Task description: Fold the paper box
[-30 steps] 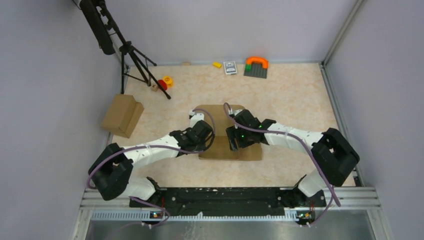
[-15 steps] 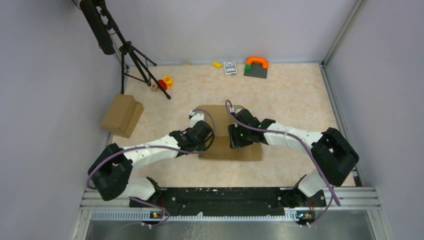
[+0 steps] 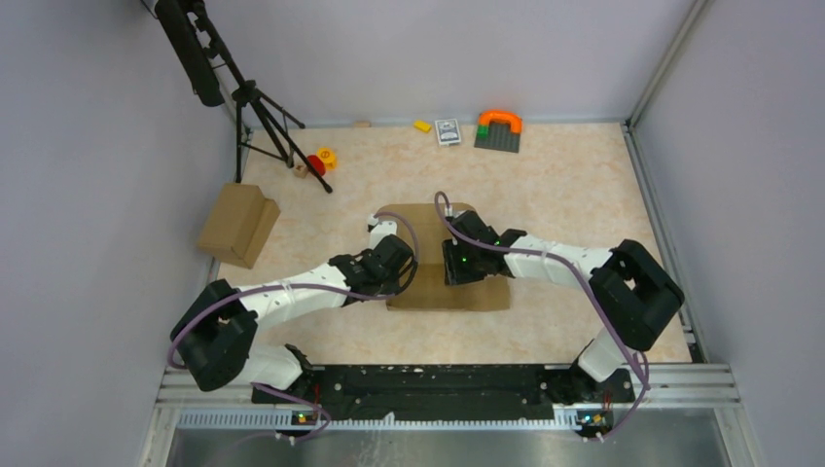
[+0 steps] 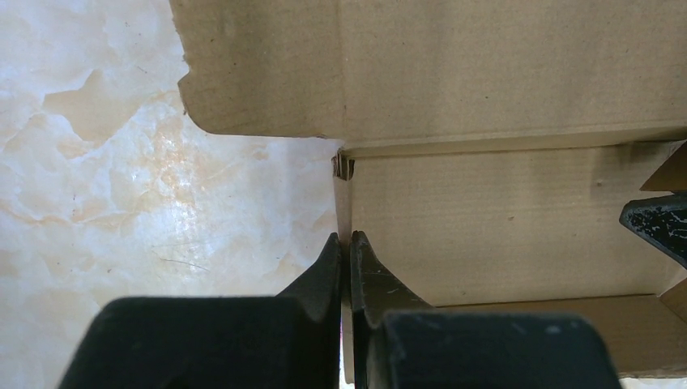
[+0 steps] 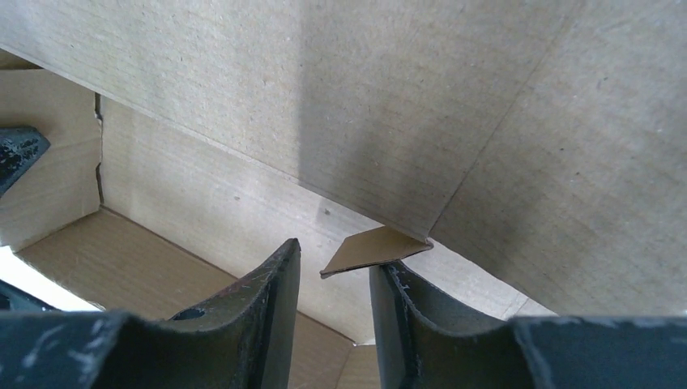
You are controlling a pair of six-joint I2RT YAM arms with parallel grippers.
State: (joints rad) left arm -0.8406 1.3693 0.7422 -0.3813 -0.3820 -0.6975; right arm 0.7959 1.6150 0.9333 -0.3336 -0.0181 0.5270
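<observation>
Both wrist views show paper box (image 5: 486, 121) flap (image 5: 377, 250).

The box (image 3: 484, 296) is plain brown cardboard and lies mid-table, partly folded. Its base lies flat, one side wall stands raised, and the far flap is spread.

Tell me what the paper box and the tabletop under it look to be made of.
The paper box: plain brown cardboard, matte, with fine ribbing and a rough flap edge; likely thin corrugated board. The tabletop: smooth, slightly glossy, with a cream-and-peach marble pattern; probably printed laminate or vinyl rather than stone, though I can't be sure.
</observation>
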